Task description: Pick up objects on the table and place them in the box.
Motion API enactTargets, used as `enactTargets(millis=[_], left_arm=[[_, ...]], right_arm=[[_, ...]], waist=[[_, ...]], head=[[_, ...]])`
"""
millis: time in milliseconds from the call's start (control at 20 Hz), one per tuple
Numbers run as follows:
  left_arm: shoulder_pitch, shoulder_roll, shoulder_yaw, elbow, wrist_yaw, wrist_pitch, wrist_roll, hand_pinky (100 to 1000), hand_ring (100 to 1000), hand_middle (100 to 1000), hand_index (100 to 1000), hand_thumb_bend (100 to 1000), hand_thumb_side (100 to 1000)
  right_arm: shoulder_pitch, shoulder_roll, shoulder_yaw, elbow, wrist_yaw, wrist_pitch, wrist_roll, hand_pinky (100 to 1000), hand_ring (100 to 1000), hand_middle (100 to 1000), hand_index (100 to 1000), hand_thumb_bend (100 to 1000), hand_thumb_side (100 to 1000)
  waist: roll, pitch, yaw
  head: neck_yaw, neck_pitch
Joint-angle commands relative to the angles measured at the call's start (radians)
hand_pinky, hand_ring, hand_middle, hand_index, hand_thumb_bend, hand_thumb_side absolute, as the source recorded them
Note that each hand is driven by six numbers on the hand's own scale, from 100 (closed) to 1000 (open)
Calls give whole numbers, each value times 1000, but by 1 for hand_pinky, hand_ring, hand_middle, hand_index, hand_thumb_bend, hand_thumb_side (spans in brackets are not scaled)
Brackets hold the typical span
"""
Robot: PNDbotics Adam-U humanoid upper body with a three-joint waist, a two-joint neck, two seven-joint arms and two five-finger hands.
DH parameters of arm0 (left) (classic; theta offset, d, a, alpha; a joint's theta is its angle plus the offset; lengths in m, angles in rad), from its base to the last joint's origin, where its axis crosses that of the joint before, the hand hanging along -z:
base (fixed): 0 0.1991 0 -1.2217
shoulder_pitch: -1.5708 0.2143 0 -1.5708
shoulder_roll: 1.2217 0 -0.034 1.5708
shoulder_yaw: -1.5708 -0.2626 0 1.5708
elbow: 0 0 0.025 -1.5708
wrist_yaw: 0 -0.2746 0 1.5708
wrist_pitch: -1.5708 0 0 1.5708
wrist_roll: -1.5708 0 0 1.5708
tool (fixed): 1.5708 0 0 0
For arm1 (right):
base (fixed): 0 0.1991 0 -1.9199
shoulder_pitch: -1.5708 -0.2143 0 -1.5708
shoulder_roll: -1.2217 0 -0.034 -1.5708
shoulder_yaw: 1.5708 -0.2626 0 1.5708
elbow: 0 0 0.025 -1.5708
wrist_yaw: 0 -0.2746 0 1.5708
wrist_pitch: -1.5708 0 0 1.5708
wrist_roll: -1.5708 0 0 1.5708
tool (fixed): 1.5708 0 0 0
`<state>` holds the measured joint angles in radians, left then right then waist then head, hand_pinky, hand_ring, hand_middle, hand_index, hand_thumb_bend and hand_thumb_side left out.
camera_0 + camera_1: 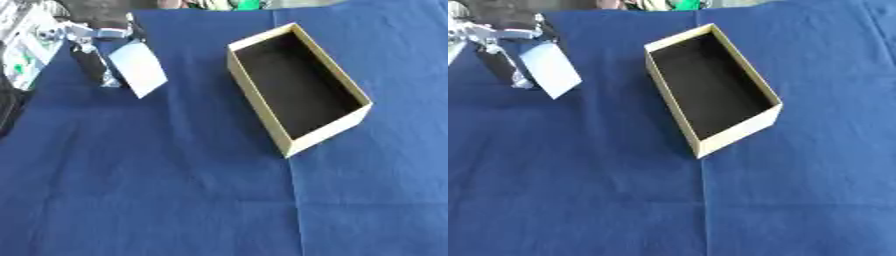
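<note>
An open cardboard box with a dark inside lies askew on the blue cloth, right of the middle, and nothing shows inside it. At the upper left, my left hand comes in from the corner, black with silver joints. Its fingers are curled on a flat white, pale-blue rectangular piece, which hangs tilted just above the cloth, well left of the box. My right hand shows in neither view.
The blue cloth covers the table and has a seam running down from the box's near corner. The white and green at the upper left is my left arm. Something green shows at the far edge.
</note>
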<state>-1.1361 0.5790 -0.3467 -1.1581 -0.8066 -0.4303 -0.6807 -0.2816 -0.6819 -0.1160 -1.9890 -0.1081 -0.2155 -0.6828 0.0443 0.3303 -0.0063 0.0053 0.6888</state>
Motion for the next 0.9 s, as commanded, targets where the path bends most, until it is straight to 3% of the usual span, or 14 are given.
enactTargets(millis=[50,500,750,900], left_arm=[[-44,-6,45,-43,41,-124,-167,681,704,566,460,190,156],[-125,-158,77,-48,36,-47,-111,671,688,563,473,146,161],[-157,-278,101,-41,-73,5,25,660,670,555,487,157,223],[-166,-351,117,-18,-154,49,114,656,654,534,460,125,197]], right_arm=[[-12,-24,-10,-11,-8,-4,0,688,798,648,808,100,979],[-31,-27,-14,-11,-24,-10,1,687,797,649,807,100,977],[-64,-26,-8,-11,-43,-19,12,686,795,652,806,100,977],[-89,-16,-2,-11,-60,-21,24,686,795,652,806,100,975]], waist=[[5,-15,-3],[4,-18,-19],[-1,-18,-43],[-5,-17,-63]], head=[[2,-4],[18,-13],[37,-20],[55,-29]])
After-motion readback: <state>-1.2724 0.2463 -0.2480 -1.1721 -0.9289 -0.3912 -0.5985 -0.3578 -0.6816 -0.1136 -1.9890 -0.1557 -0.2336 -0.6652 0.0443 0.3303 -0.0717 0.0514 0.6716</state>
